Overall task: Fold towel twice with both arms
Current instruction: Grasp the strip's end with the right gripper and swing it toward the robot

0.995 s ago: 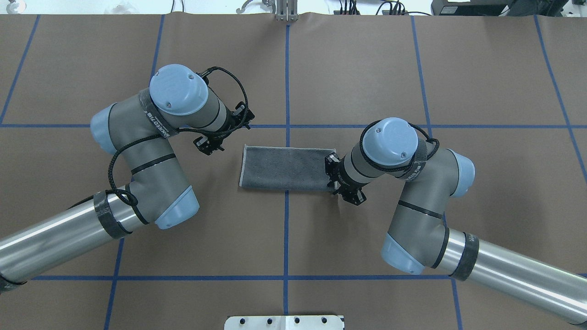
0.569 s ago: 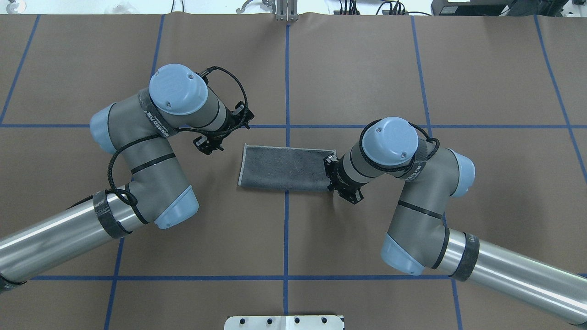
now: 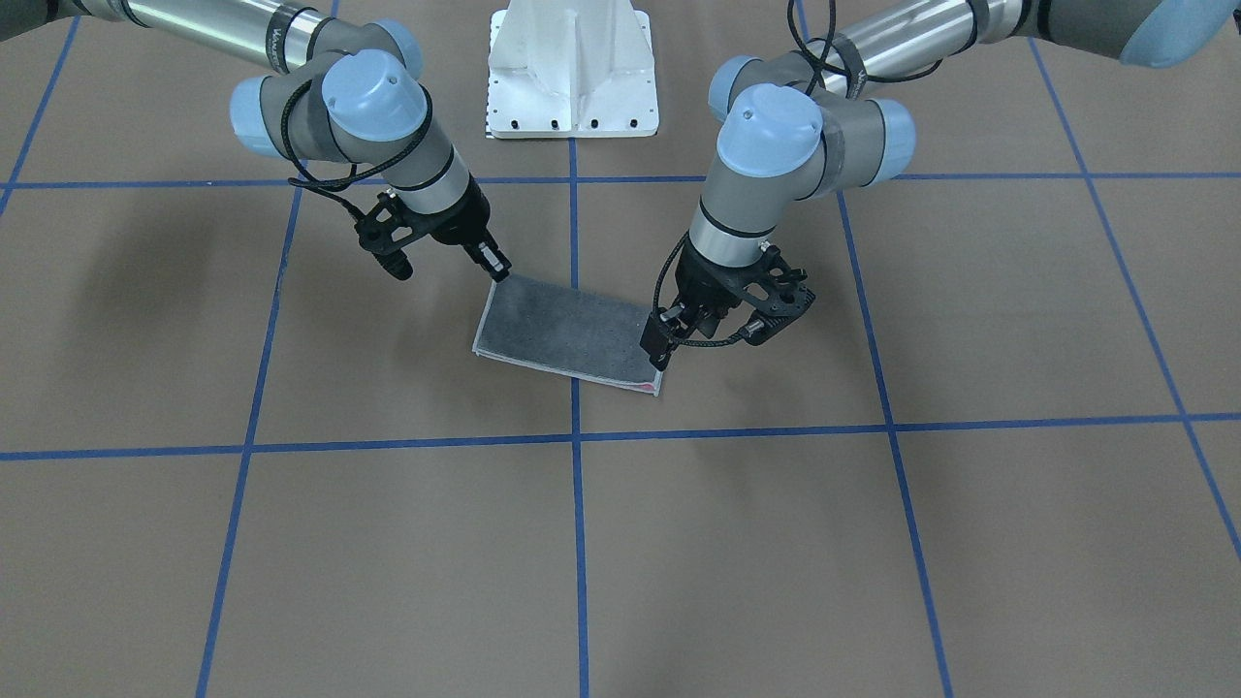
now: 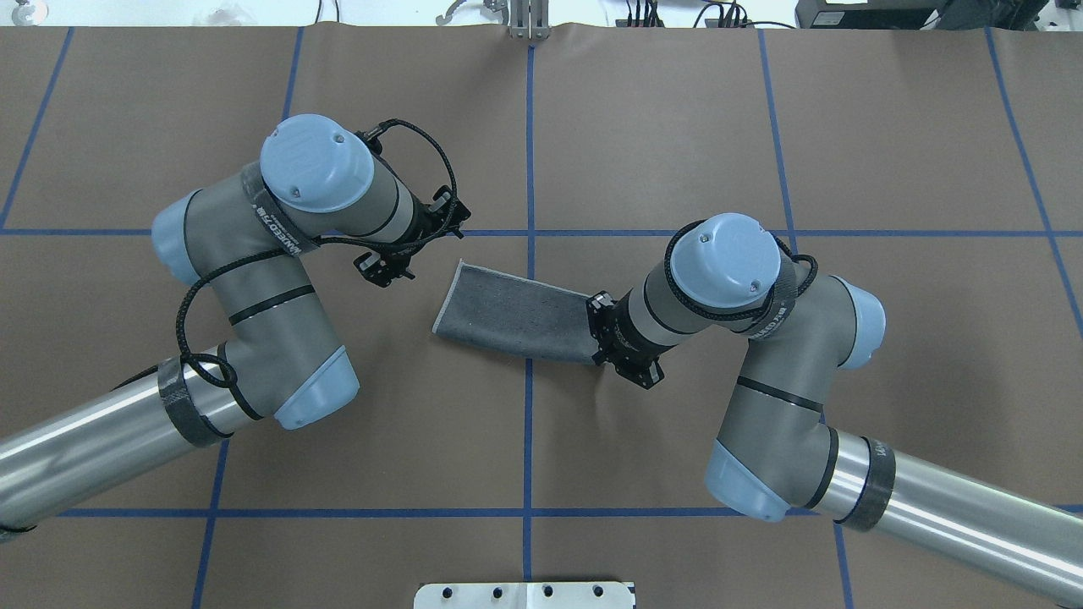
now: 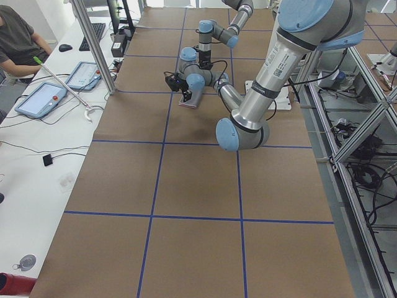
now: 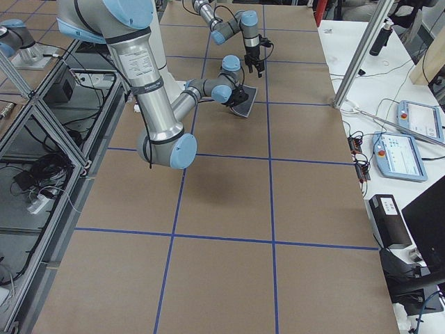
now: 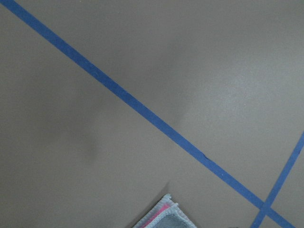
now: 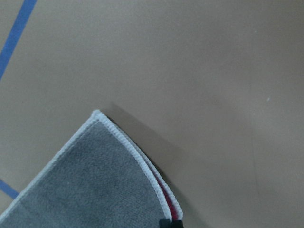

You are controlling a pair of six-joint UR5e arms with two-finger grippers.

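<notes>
The towel [image 4: 516, 313] lies folded into a narrow strip, dark grey side up, with pink showing between the layers at its corners [image 7: 164, 216]. It sits skewed across the centre tape line [image 3: 567, 330]. My right gripper [image 4: 599, 328] is shut on the towel's right end. Its fingertip [image 8: 170, 223] pinches the edge, and that corner [image 8: 85, 180] is raised, casting a shadow on the table. My left gripper [image 3: 657, 351] hovers above the towel's other end, open and holding nothing [image 4: 448, 218]. Its wrist view shows only the towel's corner and no fingers.
The brown table cover carries a grid of blue tape lines [image 4: 529, 152]. The white pedestal base [image 3: 572, 78] stands at the robot's edge. Beyond the far edge a side bench holds tablets [image 5: 40, 99] and an aluminium post [image 5: 93, 43], and a person [image 5: 18, 37] sits there.
The right gripper has carried the towel's right end leftward and a little toward the robot, skewing the strip. The left arm has risen slightly.
</notes>
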